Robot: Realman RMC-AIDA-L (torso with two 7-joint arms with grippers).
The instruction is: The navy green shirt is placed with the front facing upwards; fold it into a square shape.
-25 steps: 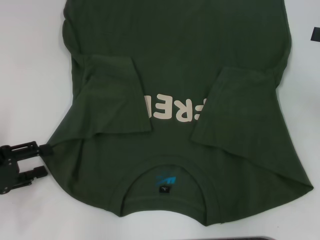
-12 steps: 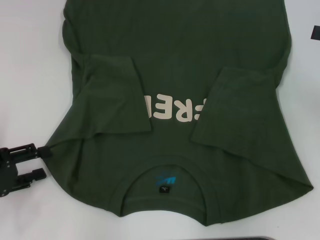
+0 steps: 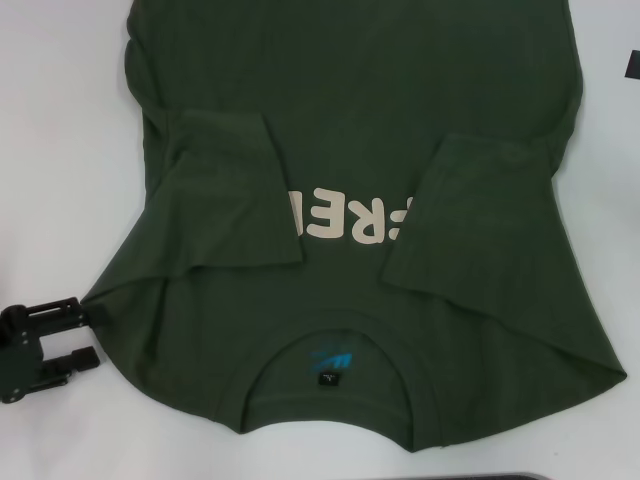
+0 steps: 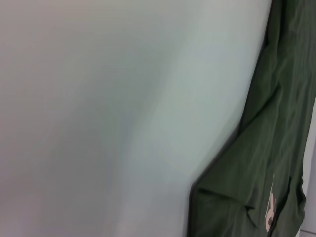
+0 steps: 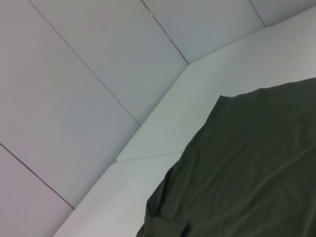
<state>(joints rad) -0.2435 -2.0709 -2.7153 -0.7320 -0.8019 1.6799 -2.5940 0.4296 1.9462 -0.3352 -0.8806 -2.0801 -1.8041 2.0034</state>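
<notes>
Navy green shirt (image 3: 350, 150) front-up on white table (image 3: 60, 150), both sleeves folded inward.
Left gripper (image 3: 88, 335), fingers apart, sits at its left shoulder edge; bare table beyond; right gripper's state unseen.

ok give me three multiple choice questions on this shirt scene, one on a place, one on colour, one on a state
1. Where is the left gripper?
A. on the chest lettering
B. beside the shirt's edge near the shoulder
C. over the collar

2. What colour is the neck label on the dark olive-green cotton T-shirt?
A. red
B. yellow
C. blue

3. How do the short sleeves lie?
A. folded inward over the chest
B. spread flat outward
C. rolled into tubes

Answers: 1 B, the head view shows it on the white table at the shirt's border. 2 C, a blue patch sits inside the collar. 3 A, both sleeves cover parts of the cream lettering.
</notes>
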